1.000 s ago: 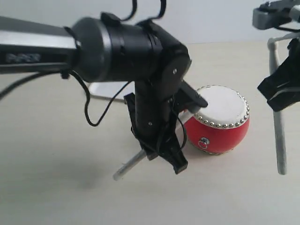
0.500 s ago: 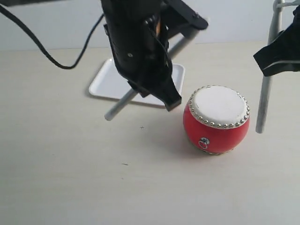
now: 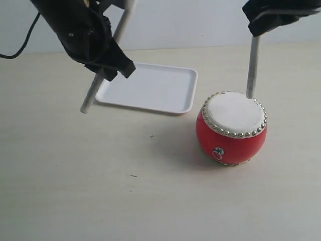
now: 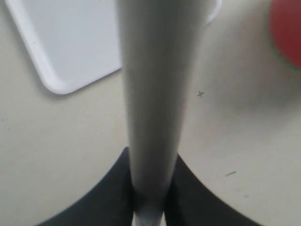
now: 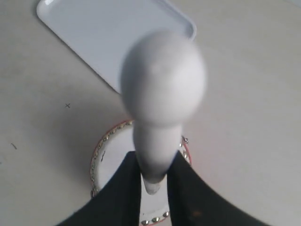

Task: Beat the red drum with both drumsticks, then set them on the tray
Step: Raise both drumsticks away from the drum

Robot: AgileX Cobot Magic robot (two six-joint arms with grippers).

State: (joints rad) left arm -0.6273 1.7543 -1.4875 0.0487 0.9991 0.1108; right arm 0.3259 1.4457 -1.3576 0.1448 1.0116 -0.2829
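**Red drum**: upright on the bench, white skin up, near the tray's right end but apart from it.

**Tray**: flat on the bench, nothing on it.

**Left hand**: clamped on the left drumstick at mid-shaft. The stick is tilted, with its lower end above the bench by the tray's near-left edge, well apart from the drum.

**Right hand**: clamped on the right drumstick. The stick is near vertical, its lower end at the drum's far rim. You cannot tell whether it touches.

**Step, as judged**: beating done, both sticks raised to go to the tray.

**Handling**:
- Keep your left stick clear to the left while the right one comes over the tray.
- Lay both sticks on the tray, inside its rim.
- Keep clear of the drum, since the rounded body looks likely to roll or skid.
- Keep both grips firm so neither shaft slides.
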